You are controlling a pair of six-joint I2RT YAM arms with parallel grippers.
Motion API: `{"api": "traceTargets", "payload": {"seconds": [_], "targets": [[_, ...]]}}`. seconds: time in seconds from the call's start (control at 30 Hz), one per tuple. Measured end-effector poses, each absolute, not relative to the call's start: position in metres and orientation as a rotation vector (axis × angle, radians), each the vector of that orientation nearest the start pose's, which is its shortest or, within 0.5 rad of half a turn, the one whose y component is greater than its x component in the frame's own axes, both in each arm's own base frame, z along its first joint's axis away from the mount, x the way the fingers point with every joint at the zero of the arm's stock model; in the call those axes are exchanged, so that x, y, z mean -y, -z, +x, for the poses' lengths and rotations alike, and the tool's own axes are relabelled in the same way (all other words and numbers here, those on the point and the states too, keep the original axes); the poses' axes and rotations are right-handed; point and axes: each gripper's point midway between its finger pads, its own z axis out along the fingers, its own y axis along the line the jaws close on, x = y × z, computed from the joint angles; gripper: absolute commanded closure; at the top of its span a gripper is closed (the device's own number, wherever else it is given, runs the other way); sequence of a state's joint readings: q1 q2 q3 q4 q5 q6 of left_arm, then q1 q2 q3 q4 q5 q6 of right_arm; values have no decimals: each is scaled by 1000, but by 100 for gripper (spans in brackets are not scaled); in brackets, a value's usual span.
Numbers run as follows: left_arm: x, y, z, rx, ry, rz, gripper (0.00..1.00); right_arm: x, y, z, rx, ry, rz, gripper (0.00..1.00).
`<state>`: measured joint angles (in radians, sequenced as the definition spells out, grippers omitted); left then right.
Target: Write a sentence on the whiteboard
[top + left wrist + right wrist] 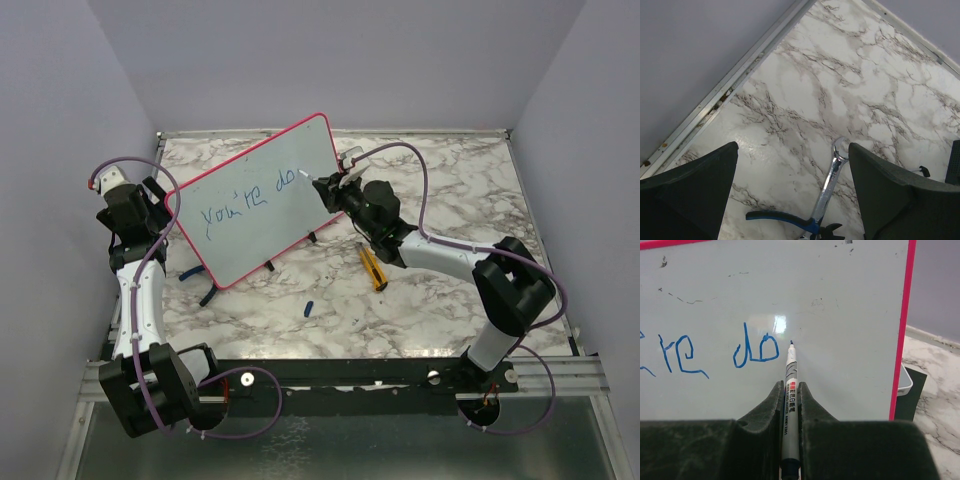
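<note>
The whiteboard [262,215], pale with a pink frame, stands tilted on small black feet at mid-table. The sentence [245,198] reads "you're do" in blue; its "do" [756,351] fills the middle of the right wrist view. My right gripper [790,385] is shut on a white marker [789,362], whose blue tip touches the board just right of the "o". From above, that gripper [335,190] sits at the board's right part. My left gripper [792,146] is open, nothing between its fingers, and it hangs beside the board's left corner [145,212].
A wrench [830,182] and blue-handled pliers [785,217] lie on the marble table under the left gripper. A yellow utility knife [373,267] and a small blue cap [309,306] lie in front of the board. A grey block on a black tray [907,382] sits behind its right edge.
</note>
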<state>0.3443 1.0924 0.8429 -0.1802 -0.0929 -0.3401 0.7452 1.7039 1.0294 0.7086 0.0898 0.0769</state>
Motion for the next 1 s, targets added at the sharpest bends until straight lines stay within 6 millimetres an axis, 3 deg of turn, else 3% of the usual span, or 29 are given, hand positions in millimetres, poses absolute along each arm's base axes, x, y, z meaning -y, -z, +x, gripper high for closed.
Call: {"api": "traceTargets", "payload": {"seconds": [0.73, 1.0], "targets": [[-123, -206, 340, -1865, -93, -723, 8, -348, -221, 395, -1536, -584, -447, 100], [-122, -206, 340, -1865, -92, -722, 8, -345, -243, 389, -1490, -601, -436, 100]]}}
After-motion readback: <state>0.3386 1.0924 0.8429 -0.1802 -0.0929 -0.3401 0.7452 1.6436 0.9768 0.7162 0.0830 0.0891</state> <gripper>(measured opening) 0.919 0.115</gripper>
